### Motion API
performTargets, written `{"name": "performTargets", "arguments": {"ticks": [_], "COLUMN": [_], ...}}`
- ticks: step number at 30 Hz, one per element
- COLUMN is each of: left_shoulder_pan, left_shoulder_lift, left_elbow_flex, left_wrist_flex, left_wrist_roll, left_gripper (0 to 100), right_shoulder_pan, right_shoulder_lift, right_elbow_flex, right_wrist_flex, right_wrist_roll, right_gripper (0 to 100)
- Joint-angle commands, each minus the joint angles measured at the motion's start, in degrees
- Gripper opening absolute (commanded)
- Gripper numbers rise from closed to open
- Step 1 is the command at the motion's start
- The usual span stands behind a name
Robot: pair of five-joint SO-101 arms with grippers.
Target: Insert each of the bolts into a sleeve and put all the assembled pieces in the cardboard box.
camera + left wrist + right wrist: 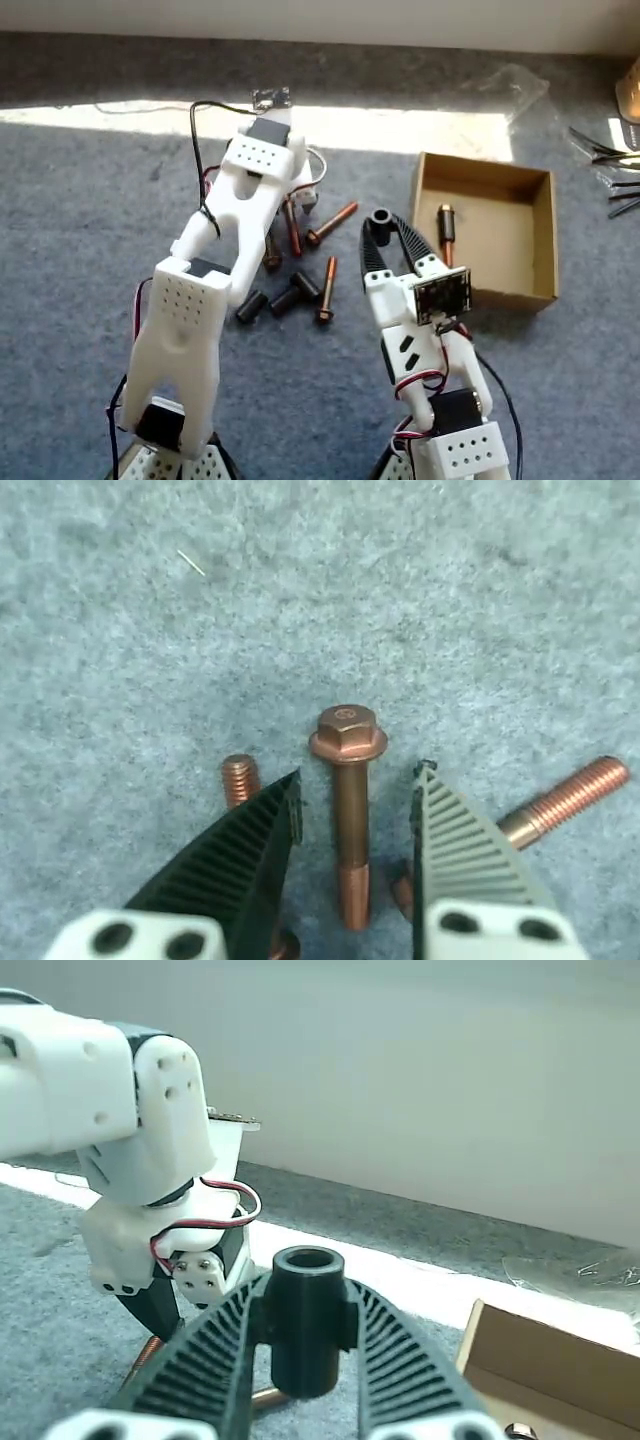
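In the left wrist view my left gripper (358,775) is open, low over the carpet, with a copper bolt (348,800) lying between its fingers and untouched. Two more bolts (240,778) (570,798) lie to either side. From above, the left arm (255,170) hangs over the bolt pile (292,228). My right gripper (385,225) is shut on a black sleeve (305,1320), held upright in the air beside the cardboard box (530,290). One assembled piece (446,225) lies in the box. Loose sleeves (285,300) and bolts (327,288) (335,222) lie on the carpet.
Everything rests on grey carpet, with a sunlit strip along the far side. A clear plastic bag (520,85) lies behind the box, and black tools (610,150) are at the right edge. A wall runs behind.
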Motion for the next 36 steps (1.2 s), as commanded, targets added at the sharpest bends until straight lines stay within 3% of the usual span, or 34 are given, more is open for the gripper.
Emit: {"name": "performTargets", "arguments": {"ticks": [1,24,29,36], "left_shoulder_pan": [-0.66,-0.66,-0.75,-1.63], "left_shoulder_lift": [-1.10,-0.66,1.45,1.80], "left_elbow_flex": [-2.59,-2.24,-2.59,-2.59], "left_wrist_flex": [-0.79,-2.20,-3.69,-4.48], "left_wrist_roll": [-0.18,-0.35,-0.35,-0.35], "left_gripper": [18,18,9,8], "right_shoulder_pan": [0.66,0.92,0.92,0.92], "right_shoulder_lift": [-0.66,-0.66,-0.66,-0.66], "right_elbow_flex": [6.11,6.11,6.11,6.11], "right_wrist_flex": [0.13,0.13,0.13,0.13], "right_wrist_roll": [0.62,0.62,0.62,0.62], "right_gripper": [0.4,0.4,0.4,0.4]}}
